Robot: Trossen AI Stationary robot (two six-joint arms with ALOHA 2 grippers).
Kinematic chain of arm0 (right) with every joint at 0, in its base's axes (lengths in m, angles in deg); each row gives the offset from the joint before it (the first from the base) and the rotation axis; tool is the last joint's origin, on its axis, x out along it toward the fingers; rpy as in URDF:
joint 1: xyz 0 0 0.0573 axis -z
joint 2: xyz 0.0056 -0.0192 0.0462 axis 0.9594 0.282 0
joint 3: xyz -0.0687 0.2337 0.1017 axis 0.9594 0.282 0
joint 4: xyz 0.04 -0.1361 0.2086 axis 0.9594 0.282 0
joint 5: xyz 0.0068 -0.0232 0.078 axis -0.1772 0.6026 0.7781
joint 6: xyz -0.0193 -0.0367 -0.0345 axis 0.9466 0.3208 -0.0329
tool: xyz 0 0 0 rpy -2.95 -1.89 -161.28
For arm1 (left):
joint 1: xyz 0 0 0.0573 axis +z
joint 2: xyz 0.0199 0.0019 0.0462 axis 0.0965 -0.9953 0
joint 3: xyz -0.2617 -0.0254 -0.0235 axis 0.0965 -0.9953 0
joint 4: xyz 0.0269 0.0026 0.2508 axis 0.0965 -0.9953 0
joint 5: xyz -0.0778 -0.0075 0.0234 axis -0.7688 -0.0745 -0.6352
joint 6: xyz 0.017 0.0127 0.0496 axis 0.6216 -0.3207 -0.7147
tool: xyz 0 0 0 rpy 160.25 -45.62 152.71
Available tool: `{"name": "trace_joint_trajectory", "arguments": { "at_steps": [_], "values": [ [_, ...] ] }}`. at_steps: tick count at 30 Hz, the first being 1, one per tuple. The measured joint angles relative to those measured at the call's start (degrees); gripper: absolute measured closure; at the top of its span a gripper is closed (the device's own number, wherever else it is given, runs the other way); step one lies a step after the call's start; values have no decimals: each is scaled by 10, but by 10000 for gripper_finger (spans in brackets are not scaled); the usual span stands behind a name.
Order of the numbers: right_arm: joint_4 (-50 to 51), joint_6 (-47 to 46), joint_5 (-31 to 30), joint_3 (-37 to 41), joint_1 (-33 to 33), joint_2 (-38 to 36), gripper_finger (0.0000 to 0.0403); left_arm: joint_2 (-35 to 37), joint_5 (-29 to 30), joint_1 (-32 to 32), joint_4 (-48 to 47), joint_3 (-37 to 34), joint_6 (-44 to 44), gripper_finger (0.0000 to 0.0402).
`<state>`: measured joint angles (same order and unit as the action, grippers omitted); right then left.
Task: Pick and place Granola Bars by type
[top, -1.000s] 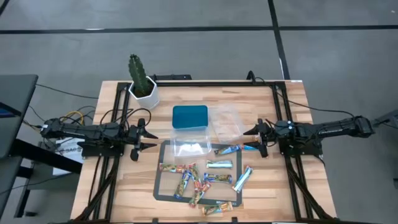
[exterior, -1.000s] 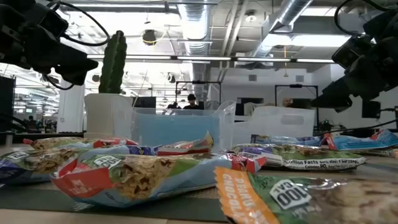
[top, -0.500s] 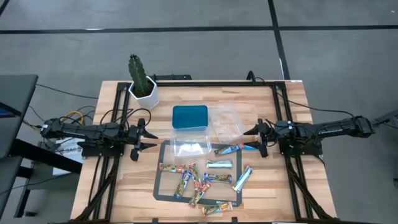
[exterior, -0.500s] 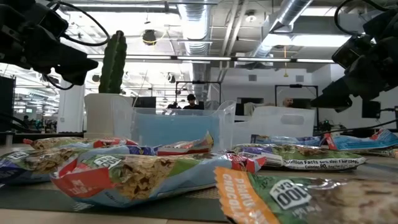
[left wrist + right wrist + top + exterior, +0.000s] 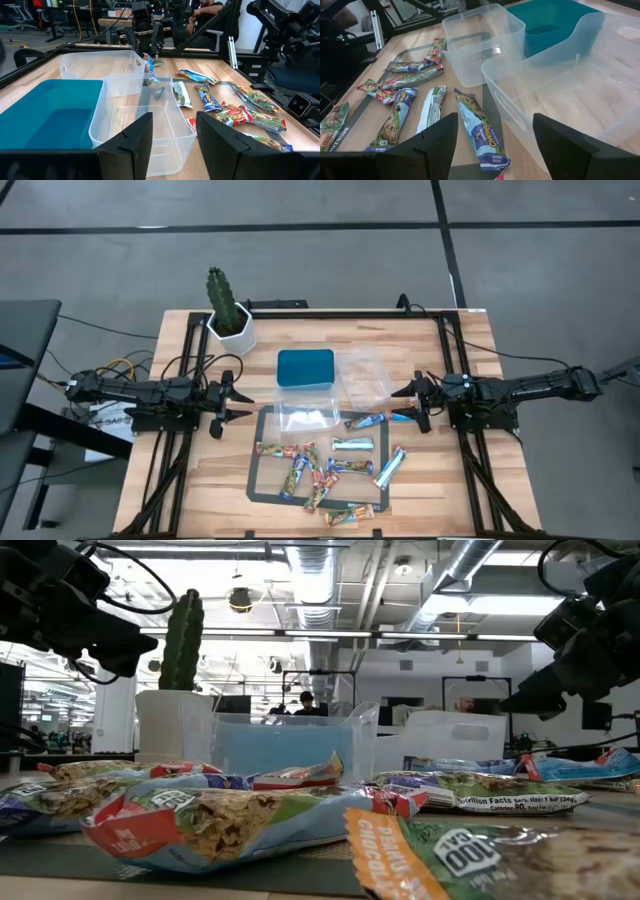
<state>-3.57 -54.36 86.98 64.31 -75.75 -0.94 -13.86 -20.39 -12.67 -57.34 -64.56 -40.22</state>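
Observation:
Several wrapped granola bars (image 5: 322, 467) lie flat on a dark mat (image 5: 262, 485) in the table's near middle; one silver-blue bar (image 5: 389, 466) lies at its right edge. They also show in the left wrist view (image 5: 220, 102) and the right wrist view (image 5: 430, 107). My left gripper (image 5: 242, 402) is open and empty at the table's left, above the wood. My right gripper (image 5: 404, 402) is open and empty at the right, beside a blue bar (image 5: 406, 417).
A teal tray (image 5: 305, 367) and two clear plastic tubs (image 5: 364, 376) (image 5: 305, 415) stand beyond the mat. A potted cactus (image 5: 227, 308) stands at the far left corner. Black frame rails (image 5: 440, 340) run along the table's sides.

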Motion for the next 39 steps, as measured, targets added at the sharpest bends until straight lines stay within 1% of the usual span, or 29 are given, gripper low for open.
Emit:
{"name": "trace_joint_trajectory", "arguments": {
  "at_steps": [3,4,7,11,17,19,21,26,29,36,38,39],
  "values": [
    [0,0,0,0,0,0,154,0,1,0,0,0,-5,258],
    [0,0,0,0,0,0,154,0,5,0,0,0,-18,258],
    [0,0,0,0,0,0,154,0,23,0,4,0,-96,258],
    [0,0,0,0,0,0,154,0,25,0,4,0,-179,258],
    [0,0,0,0,0,0,154,0,25,0,4,0,-190,258],
    [0,0,0,0,0,0,154,0,25,0,4,0,-175,258],
    [0,0,0,0,0,0,154,0,22,0,4,0,-140,258],
    [0,0,0,0,0,0,154,0,-15,0,2,0,33,258],
    [0,0,0,0,0,0,154,0,-16,0,2,0,111,258],
    [0,0,0,0,0,0,154,0,9,0,7,0,162,258],
    [0,0,0,0,0,0,154,0,28,0,4,5,162,258],
    [0,0,0,0,0,0,154,-2,45,0,-15,14,162,258]
  ]
}}
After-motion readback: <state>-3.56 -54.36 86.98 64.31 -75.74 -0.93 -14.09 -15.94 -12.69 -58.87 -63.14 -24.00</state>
